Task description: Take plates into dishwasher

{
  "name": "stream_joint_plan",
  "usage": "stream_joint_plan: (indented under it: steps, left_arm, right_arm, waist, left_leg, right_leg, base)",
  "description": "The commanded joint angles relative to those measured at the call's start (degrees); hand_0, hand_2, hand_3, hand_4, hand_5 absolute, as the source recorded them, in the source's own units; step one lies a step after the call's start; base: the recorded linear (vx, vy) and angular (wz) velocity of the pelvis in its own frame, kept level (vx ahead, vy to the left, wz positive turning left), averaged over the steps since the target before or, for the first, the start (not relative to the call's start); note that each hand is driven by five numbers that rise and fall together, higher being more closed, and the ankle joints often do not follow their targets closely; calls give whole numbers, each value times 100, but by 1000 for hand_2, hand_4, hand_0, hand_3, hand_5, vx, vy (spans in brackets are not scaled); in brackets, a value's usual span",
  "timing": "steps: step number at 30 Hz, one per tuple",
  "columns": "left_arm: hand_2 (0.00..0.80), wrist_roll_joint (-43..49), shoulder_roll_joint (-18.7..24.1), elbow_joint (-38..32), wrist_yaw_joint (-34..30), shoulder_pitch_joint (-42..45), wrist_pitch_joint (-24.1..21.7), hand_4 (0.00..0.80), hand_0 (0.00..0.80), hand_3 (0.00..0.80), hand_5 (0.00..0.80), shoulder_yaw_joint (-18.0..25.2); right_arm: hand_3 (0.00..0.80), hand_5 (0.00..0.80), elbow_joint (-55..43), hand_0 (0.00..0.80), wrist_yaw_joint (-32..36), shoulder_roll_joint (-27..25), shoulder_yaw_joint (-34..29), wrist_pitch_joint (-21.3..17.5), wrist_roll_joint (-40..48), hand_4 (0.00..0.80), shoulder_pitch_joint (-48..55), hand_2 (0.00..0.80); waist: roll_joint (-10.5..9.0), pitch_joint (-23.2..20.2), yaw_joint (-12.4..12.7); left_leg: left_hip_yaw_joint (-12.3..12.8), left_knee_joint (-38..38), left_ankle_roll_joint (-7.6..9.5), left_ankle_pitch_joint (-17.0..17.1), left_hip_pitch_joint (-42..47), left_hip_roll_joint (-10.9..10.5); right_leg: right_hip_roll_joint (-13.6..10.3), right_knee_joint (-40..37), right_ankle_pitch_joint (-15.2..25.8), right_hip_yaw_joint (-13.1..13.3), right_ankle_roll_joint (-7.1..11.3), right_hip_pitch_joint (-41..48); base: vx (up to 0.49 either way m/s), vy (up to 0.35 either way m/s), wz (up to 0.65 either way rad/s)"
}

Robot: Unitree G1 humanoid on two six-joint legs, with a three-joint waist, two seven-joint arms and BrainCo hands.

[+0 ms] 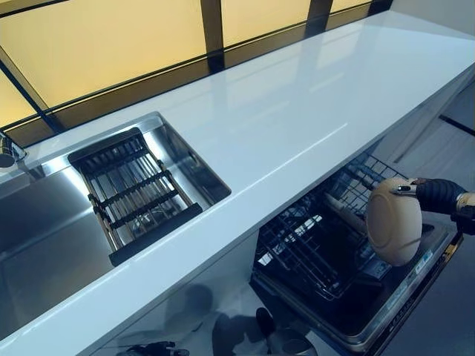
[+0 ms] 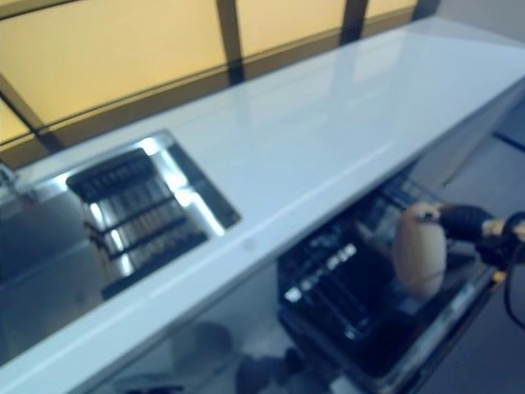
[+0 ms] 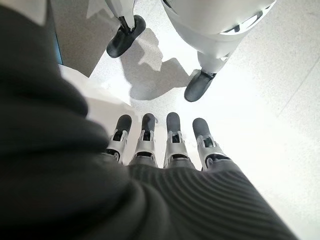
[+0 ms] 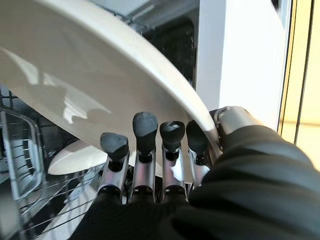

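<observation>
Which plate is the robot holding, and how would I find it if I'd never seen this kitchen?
Find the long white counter, then look under its right end at the pulled-out dishwasher rack. Above that rack, the right hand pinches a cream plate by its rim. It stands on edge in the air, while another pale plate already lies in the rack.

- Glossy white counter (image 1: 297,111), smooth and mirror-like.
- Brushed steel sink (image 1: 44,222); dark matt rack (image 1: 133,193) inside.
- Cream plate (image 1: 393,220), smooth, glazed.
- Thin wire basket (image 1: 312,245) in dishwasher.
- Ribbed dark cover on right hand (image 1: 438,194).
</observation>
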Motion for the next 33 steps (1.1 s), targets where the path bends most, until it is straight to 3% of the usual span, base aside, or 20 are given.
stream_joint_plan:
  steps: [1, 15, 22, 33]
  left_arm:
    - [0, 318, 268, 279, -38, -51, -74, 0, 0, 0, 0, 119]
    - [0, 304, 330, 293, -45, -49, -133, 0, 0, 0, 0, 117]
    - [0, 315, 341, 316, -38, -49, -126, 0, 0, 0, 0, 119]
    - [0, 180, 360, 302, -19, -74, -165, 0, 0, 0, 0, 183]
  right_arm:
    - [800, 800, -49, 800, 271, 301, 162, -272, 4, 800, -612, 800]
    - [800, 800, -326, 800, 1349, 262, 730, -459, -181, 800, -743, 800]
    - [800, 800, -372, 800, 1577, 343, 1044, -319, -206, 800, -904, 800]
    - [800, 800, -246, 800, 1643, 563, 1315, -422, -723, 800, -1008, 800]
  waist:
    - [-457, -110, 173]
    - [-507, -57, 362]
    - [-511, -26, 481]
    - [-435, 158, 653]
  left_leg:
    - [-263, 19, 113, 34, 177, 45]
    - [-408, 19, 84, 74, 139, 58]
    - [-537, 19, 74, 90, 91, 46]
    - [-772, 19, 70, 146, 2, 14]
  right_leg:
    - [-322, 27, -83, -176, 542, 209]
    - [-373, 27, -109, -275, 565, 280]
    - [-394, 27, -125, -337, 571, 311]
    - [-449, 27, -166, -433, 562, 374]
  base:
    - [7, -3, 4]
    - [2, -3, 3]
    - [6, -13, 9]
    - [-4, -18, 8]
